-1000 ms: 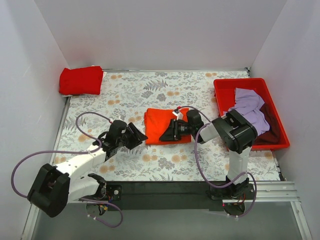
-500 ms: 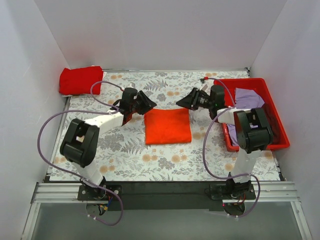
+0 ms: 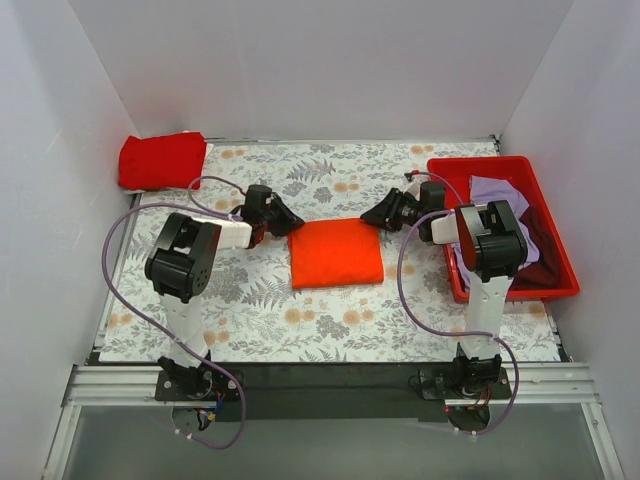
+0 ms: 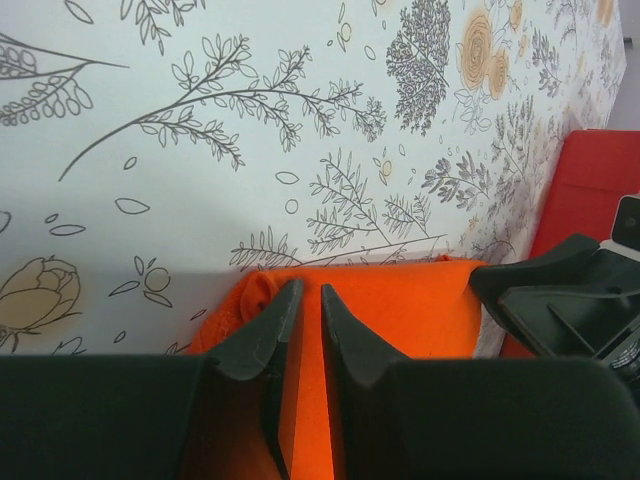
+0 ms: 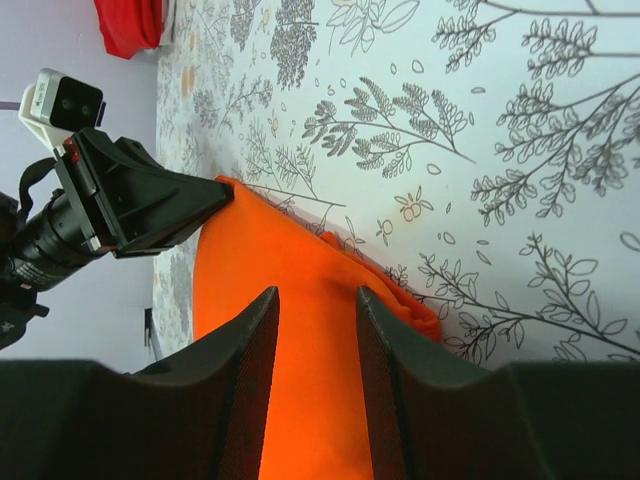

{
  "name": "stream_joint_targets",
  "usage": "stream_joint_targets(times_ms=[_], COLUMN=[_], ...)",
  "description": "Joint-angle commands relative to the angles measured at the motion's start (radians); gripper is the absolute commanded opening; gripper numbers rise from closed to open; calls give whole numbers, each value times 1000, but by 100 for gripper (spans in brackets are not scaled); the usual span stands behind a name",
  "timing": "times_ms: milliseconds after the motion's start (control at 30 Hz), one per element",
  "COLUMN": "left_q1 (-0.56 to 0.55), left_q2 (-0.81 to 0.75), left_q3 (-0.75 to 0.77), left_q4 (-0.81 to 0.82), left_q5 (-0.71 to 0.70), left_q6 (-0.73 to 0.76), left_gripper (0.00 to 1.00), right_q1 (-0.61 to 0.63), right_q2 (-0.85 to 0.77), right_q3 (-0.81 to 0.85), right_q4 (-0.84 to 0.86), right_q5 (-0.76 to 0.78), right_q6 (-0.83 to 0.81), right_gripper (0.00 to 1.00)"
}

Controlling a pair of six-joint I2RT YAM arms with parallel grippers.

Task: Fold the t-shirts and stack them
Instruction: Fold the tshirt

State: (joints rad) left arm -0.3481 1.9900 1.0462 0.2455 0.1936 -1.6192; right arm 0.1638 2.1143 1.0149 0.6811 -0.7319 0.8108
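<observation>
Close to me, the left arm (image 3: 185, 260) and the right arm (image 3: 490, 245) rise from the near edge of the worktop (image 3: 260, 330). Then they bend low and point in at each other. Between them the orange t-shirt (image 3: 335, 255) lies folded flat. Each arm reaches one far corner of it, I think so both can lift it without spoiling the fold.

The left pincer (image 4: 306, 293) shows only a thin slit, and I cannot tell if it nips the cloth. The right pincer (image 5: 316, 292) is wider and holds nothing.

Further right, the red bin (image 3: 478, 161) holds the lavender t-shirt (image 3: 498, 200) and the maroon t-shirt (image 3: 548, 262). The red t-shirt (image 3: 160, 160) sits folded in the far left corner, maybe where the stack will grow.
</observation>
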Motion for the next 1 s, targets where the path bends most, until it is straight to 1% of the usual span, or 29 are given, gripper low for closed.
stream_joint_targets(times_ms=[0, 100, 133, 167, 200, 233, 267, 300, 333, 367, 400, 433, 467, 533, 567, 600, 667, 700, 767, 800, 867, 900, 967], left_q1=[20, 20, 20, 20, 20, 20, 20, 21, 20, 20, 20, 20, 20, 20, 21, 23, 26, 32, 47, 70, 99, 125, 153], left_q2=[-49, -120, -161, -190, -218, -282, -315, -383, -384, -448, -485, -517, -586, -644, -677, -729, -776, -810, -830, -847, -852, -853, -847], left_q3=[-37, -23, -17, -11, -8, -2, -2, -3, -5, -6, -9, -20, -29, -46, -67, -80, -118, -133, -156, -188, -219, -247, -271], left_q4=[-25, -64, -81, -98, -133, -153, -176, -220, -239, -276, -331, -354, -377, -452, -477, -523, -569, -618, -663, -695, -719, -736, -752], left_q5=[-20, -5, -5, -6, -9, -32, -43, -75, -75, -104, -121, -135, -167, -192, -239, -256, -299, -350, -381, -384, -372, -358, -347], left_q6=[31, 68, 79, 90, 113, 122, 134, 157, 169, 177, 186, 208, 214, 231, 249, 260, 283, 285, 283, 282, 278, 275, 272], left_gripper=[12, 20, 25, 27, 30, 33, 37, 44, 44, 51, 55, 58, 66, 73, 76, 83, 89, 94, 97, 98, 98, 98, 98], right_q1=[-6, -4, -1, 0, 6, 9, 14, 26, 37, 49, 87, 114, 141, 236, 271, 348, 429, 512, 590, 661, 726, 777, 825], right_q2=[-16, -118, -146, -174, -201, -255, -281, -327, -347, -368, -411, -434, -453, -504, -514, -536, -551, -554, -545, -519, -485, -443, -398], right_q3=[40, 59, 63, 68, 73, 77, 80, 97, 109, 117, 125, 125, 122, 117, 119, 119, 122, 125, 142, 151, 174, 207, 253], right_q4=[-31, -133, -217, -253, -297, -331, -415, -517, -519, -632, -676, -727, -758, -843, -867, -906, -934, -943, -968, -985, -997, -1008, -1040], right_q5=[37, 49, 58, 75, 87, 98, 120, 149, 149, 169, 225, 261, 323, 389, 457, 495, 602, 635, 716, 727, 814, 833, 883], right_q6=[-65, -148, -175, -235, -260, -287, -312, -376, -412, -448, -522, -550, -576, -626, -639, -647, -657, -659, -660, -660, -662, -662, -668], right_gripper=[44, 44, 44, 45, 45, 45, 47, 49, 49, 50, 50, 51, 54, 56, 58, 60, 62, 63, 66, 66, 66, 66, 66])
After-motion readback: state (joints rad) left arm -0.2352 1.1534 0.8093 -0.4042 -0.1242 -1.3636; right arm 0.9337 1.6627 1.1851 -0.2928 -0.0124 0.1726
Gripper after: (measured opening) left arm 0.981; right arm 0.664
